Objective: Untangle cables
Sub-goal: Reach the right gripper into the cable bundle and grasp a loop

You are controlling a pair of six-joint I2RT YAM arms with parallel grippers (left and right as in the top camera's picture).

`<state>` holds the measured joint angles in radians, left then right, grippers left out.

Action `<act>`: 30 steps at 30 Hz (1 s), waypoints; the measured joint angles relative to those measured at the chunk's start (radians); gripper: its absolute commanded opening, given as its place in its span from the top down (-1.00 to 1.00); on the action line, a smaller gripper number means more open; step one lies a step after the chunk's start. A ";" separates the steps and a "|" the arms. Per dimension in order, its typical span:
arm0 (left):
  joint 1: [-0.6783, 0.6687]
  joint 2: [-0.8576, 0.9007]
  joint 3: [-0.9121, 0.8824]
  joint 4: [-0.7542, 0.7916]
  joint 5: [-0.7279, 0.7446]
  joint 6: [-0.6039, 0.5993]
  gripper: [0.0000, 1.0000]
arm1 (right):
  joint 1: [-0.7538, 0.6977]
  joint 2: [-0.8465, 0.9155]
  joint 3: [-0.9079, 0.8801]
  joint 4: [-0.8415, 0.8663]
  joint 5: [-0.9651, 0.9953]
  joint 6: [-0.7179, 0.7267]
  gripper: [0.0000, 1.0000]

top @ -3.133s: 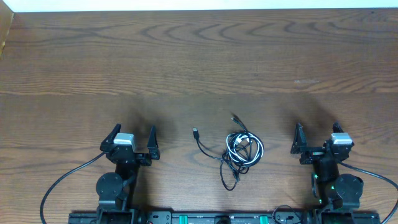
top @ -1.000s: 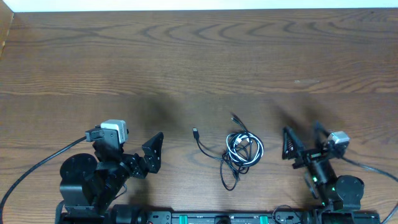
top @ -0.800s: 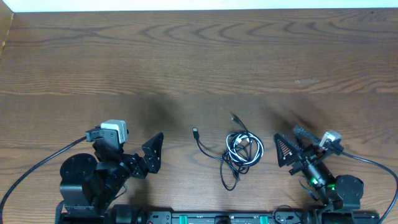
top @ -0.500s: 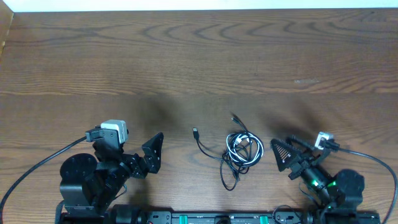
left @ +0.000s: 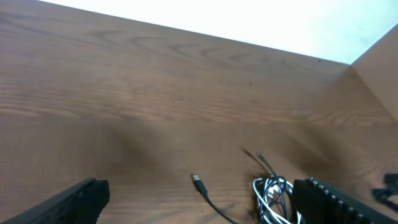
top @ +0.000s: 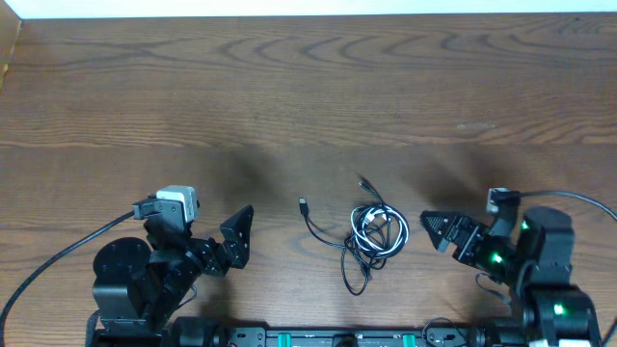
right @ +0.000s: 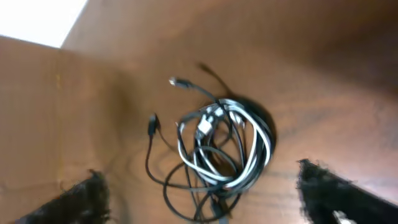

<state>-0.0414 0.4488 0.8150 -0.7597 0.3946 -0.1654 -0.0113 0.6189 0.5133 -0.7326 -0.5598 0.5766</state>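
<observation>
The cables (top: pixel 378 231) lie in a small tangle at the front middle of the wooden table: a white cord coiled with two black ones. One black cord runs left to a plug end (top: pixel 304 204). My left gripper (top: pixel 238 234) is open and empty, left of the tangle and pointing at it. My right gripper (top: pixel 436 229) is open and empty, just right of the tangle. The left wrist view shows the plug (left: pixel 198 182) and the tangle (left: pixel 273 196) between the open fingers (left: pixel 202 200). The blurred right wrist view shows the tangle (right: pixel 227 146) above the open fingers (right: pixel 202 190).
The arm bases stand at the table's front edge (top: pixel 308 337). Thick black arm cords loop at the front left (top: pixel 58 280) and the right (top: pixel 578 198). A light wall edge (top: pixel 289 8) bounds the far side, with bare wood between it and the cables.
My left arm turned right toward the cables, then held still. Over the last second my right arm swung left and down, bringing its open fingers close to the tangle. The cables have not moved.
</observation>
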 measured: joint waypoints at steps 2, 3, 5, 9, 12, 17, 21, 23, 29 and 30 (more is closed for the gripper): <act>0.000 0.000 0.000 0.000 0.000 0.000 -0.96 | 0.008 0.051 -0.001 -0.005 -0.005 -0.014 -0.40; 0.000 0.000 0.000 0.000 0.000 0.000 -0.96 | 0.017 0.080 -0.002 -0.011 -0.002 -0.014 -0.40; 0.000 0.000 0.000 0.000 0.000 0.000 -0.96 | 0.047 0.139 -0.004 -0.015 0.018 -0.013 -0.43; 0.000 0.000 0.000 0.000 0.000 0.000 -0.96 | 0.139 0.259 -0.005 -0.008 0.097 0.039 -0.44; 0.000 0.000 0.000 0.000 0.000 0.000 -0.96 | 0.227 0.346 -0.005 0.001 0.179 0.129 -0.45; 0.000 0.000 0.000 0.000 0.000 0.000 -0.96 | 0.364 0.492 -0.006 0.075 0.329 0.290 -0.40; 0.000 0.000 0.000 0.000 0.000 0.000 -0.96 | 0.445 0.593 -0.005 0.190 0.414 0.361 -0.43; 0.000 0.000 0.000 0.000 0.000 0.000 -0.96 | 0.477 0.641 -0.003 0.208 0.457 0.382 -0.43; 0.000 0.000 0.000 0.000 0.000 0.000 -0.96 | 0.541 0.767 0.060 0.217 0.573 0.414 0.49; 0.000 0.000 0.000 0.000 0.000 0.000 -0.96 | 0.545 0.782 0.066 0.226 0.584 0.415 0.79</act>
<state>-0.0414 0.4488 0.8150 -0.7597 0.3946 -0.1654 0.5335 1.4010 0.5793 -0.5068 0.0242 0.9920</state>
